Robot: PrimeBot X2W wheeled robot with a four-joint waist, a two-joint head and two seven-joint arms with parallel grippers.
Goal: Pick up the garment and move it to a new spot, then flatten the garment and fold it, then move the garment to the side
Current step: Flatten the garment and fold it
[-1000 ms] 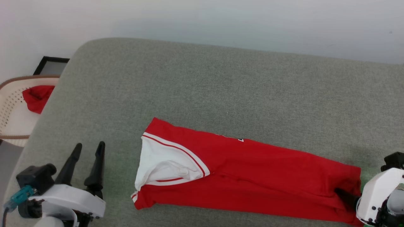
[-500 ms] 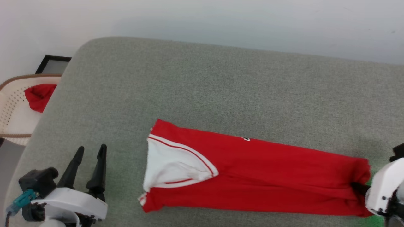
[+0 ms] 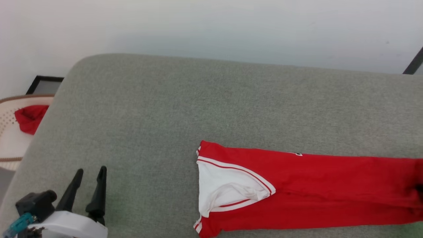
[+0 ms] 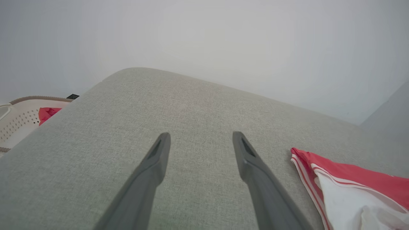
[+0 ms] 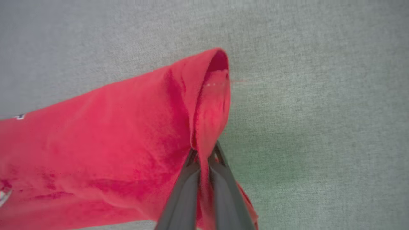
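The garment, a red shirt with a white sleeve and striped trim, lies folded into a long band on the grey cushion, running off the right edge of the head view. Its sleeve end shows at the lower right of the left wrist view. My right gripper is shut on the garment's red hem, which bunches up between the fingers. At the lower left of the head view my left gripper stands open over bare cushion, well left of the shirt, with nothing between its fingers.
A pale perforated basket holding a small plain red cloth stands off the cushion's left edge, with a dark frame on the floor behind it. A white wall runs along the back. Bare cushion spreads behind and left of the shirt.
My right gripper has shut on the garment's hem and dragged the shirt to the right. The head camera has also shifted, and the right arm has left that view. The left gripper has stayed open.
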